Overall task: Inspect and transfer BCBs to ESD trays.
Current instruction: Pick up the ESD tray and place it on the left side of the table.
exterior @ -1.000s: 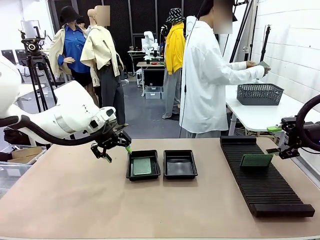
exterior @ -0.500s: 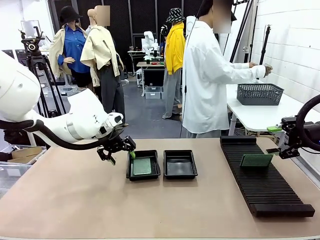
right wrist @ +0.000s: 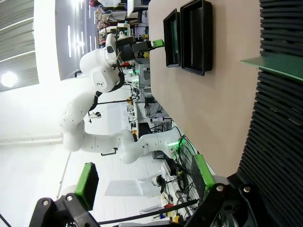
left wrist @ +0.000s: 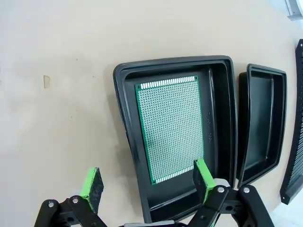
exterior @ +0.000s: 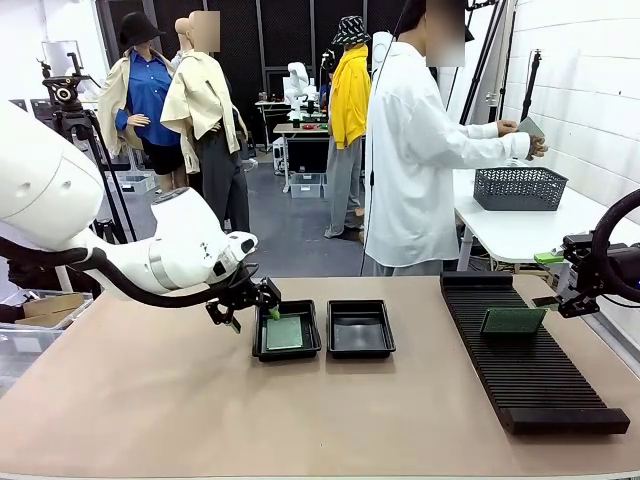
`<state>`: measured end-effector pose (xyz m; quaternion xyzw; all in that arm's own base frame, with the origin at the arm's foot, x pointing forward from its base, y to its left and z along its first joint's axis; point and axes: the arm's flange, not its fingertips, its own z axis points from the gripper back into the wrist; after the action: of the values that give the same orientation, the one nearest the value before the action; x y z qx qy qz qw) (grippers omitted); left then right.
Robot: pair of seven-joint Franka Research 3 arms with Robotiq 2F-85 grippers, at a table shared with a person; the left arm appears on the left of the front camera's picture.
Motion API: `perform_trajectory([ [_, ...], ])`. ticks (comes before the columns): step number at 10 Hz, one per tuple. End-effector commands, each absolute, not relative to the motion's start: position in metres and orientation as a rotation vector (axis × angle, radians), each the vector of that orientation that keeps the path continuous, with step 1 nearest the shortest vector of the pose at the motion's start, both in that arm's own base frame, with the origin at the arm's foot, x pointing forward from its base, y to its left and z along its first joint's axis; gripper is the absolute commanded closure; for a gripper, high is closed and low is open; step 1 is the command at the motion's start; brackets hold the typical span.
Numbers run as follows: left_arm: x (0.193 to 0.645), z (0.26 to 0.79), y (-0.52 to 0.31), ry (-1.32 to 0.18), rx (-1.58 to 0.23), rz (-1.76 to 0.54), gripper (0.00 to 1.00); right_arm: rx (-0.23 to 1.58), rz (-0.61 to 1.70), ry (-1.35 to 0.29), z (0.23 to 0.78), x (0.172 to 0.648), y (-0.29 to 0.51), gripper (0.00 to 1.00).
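Left tool (exterior: 252, 317) is wide open, nothing between the pads, and I have it hanging low at the left rim of the left tray. Right tool (exterior: 560, 301) sits out at the desk's right edge beside the rack, jaws spread just as wide and empty too.

Working down by size: the brown desk (exterior: 150, 400) runs across my whole front view. The person (exterior: 410, 150) in a white coat stands at the far side, turned to a white side table, both hands holding up a small flat piece I can't identify. The long black ribbed rack (exterior: 530, 375) lies on the right half of the desk. The grey mesh basket (exterior: 520, 187) sits on that side table, under the person's hands.

Two black ESD trays lie side by side mid-desk, close but apart. The left tray (exterior: 262, 350) holds one green BCB (exterior: 285, 332) flat on its floor. The right tray (exterior: 361, 353) is bare inside.

On the left wrist view, the left tool (left wrist: 147, 178) straddles the tray's rim: one pad over the desk, the other over the tray's corner.

A second BCB (exterior: 513, 320) rests on the rack's ribs, near the right tool.
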<state>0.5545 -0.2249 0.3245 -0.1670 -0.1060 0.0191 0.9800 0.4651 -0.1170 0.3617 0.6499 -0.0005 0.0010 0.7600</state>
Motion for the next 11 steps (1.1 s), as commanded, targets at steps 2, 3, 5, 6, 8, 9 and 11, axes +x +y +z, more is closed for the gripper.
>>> perform_trajectory([
  [2,0.563,0.3198,-0.2325,-0.242,-0.311,0.057,0.05,1.41,0.008,0.002,0.364,0.4625,-0.1177,0.0],
  [3,0.5632,0.3202,-0.2341,-0.238,-0.311,0.053,0.13,1.41,0.008,0.002,0.364,0.4625,-0.1177,0.0],
  [5,0.5637,0.3198,-0.235,-0.23,-0.303,0.048,0.37,1.41,0.008,0.002,0.364,0.4625,-0.1177,0.0],
  [6,0.564,0.32,-0.2347,-0.229,-0.302,0.048,0.51,1.41,0.008,0.002,0.364,0.4625,-0.1177,0.0],
  [8,0.5644,0.3176,-0.2348,-0.223,-0.295,0.051,0.79,1.41,0.008,0.002,0.364,0.4625,-0.1177,0.0],
  [9,0.5644,0.3168,-0.2346,-0.219,-0.293,0.051,0.94,1.41,0.008,0.002,0.364,0.4625,-0.1177,0.0],
  [11,0.5643,0.3168,-0.2343,-0.217,-0.286,0.051,1.0,1.41,0.008,0.002,0.364,0.4625,-0.1177,0.0],
])
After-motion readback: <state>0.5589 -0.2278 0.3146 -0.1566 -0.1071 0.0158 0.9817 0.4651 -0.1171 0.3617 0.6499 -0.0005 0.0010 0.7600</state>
